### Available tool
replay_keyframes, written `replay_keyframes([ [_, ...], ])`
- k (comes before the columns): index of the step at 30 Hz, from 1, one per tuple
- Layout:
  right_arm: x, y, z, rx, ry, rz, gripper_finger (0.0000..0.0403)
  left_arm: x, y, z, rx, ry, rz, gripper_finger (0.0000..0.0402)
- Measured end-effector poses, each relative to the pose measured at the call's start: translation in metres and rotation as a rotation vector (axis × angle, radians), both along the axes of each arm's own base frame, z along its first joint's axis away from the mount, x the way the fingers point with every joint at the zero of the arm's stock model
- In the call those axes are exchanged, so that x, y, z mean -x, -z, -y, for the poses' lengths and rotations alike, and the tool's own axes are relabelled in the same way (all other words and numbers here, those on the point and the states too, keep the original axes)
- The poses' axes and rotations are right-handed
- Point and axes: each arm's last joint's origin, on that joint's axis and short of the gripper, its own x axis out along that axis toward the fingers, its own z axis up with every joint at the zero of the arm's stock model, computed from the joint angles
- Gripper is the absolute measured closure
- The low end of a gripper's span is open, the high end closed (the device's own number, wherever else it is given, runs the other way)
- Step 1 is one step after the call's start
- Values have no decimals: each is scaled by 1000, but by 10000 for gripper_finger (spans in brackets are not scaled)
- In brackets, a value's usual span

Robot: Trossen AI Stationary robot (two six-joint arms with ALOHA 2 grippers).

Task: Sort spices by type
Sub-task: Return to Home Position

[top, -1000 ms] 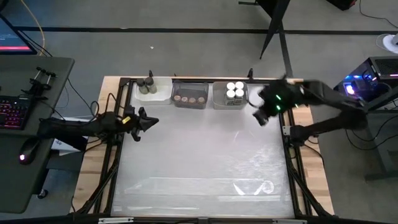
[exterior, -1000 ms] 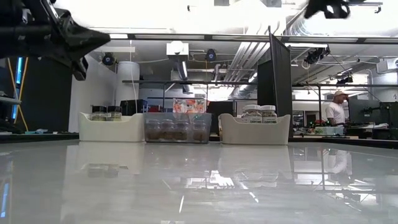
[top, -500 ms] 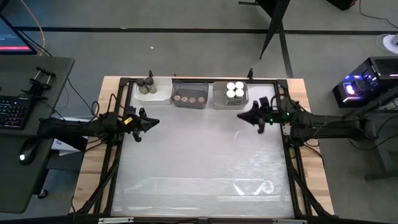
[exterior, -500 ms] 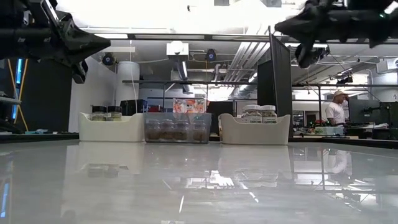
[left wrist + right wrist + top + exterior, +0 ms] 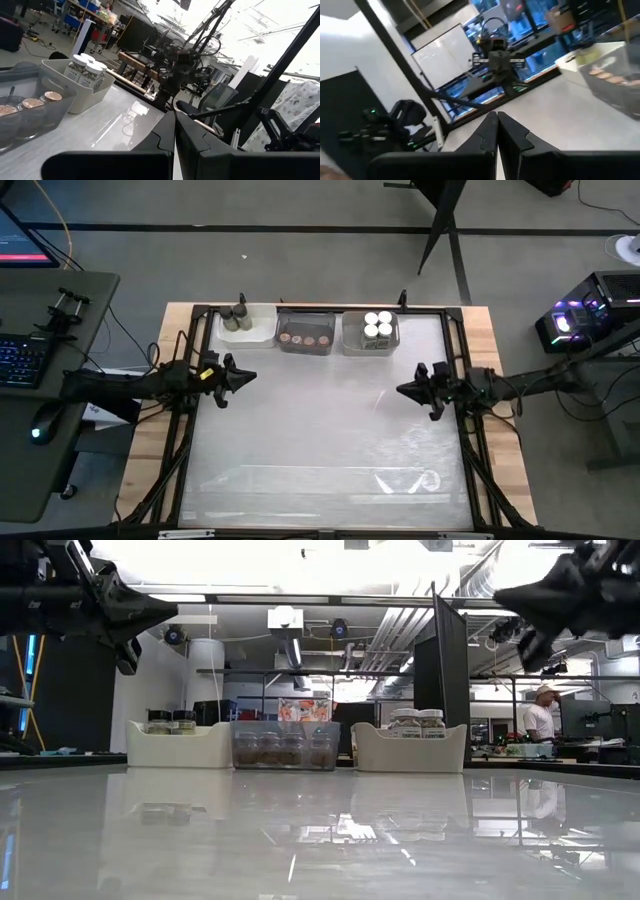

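The spice jars stand in three bins along the far edge. Dark-capped jars (image 5: 237,318) fill the white bin, cork-capped jars (image 5: 304,338) the clear bin, and white-capped jars (image 5: 377,327) the grey bin. The low view shows the same row: dark-capped jars (image 5: 170,721), cork-capped jars (image 5: 283,748), white-capped jars (image 5: 418,721). My left gripper (image 5: 250,376) hovers shut over the table's left side, in front of the white bin, holding nothing. My right gripper (image 5: 401,390) hovers shut near the right edge, well in front of the grey bin, also holding nothing.
The glossy white table top (image 5: 320,440) stretches wide between the two arms and toward the near edge. Dark frame rails (image 5: 468,450) run along both sides. A desk with a keyboard (image 5: 20,360) stands at the left. A person (image 5: 540,715) is in the room behind.
My right arm has drawn back from beside the grey bin toward the table's near side, and has come down. Its fingers now point level toward the table's left. The left arm and the jars have stayed where they were.
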Motion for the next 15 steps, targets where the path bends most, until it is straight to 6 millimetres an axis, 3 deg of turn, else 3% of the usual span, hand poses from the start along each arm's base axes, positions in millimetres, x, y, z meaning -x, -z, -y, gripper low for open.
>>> replay_keyframes([
  [6,6,19,2,102,29,-141,403,0,0,0,0,0,0,401],
  [10,8,40,3,208,57,-360,403,0,0,0,0,0,0,401],
  [15,7,41,2,206,15,-390,403,0,0,0,0,-1,1,401],
])
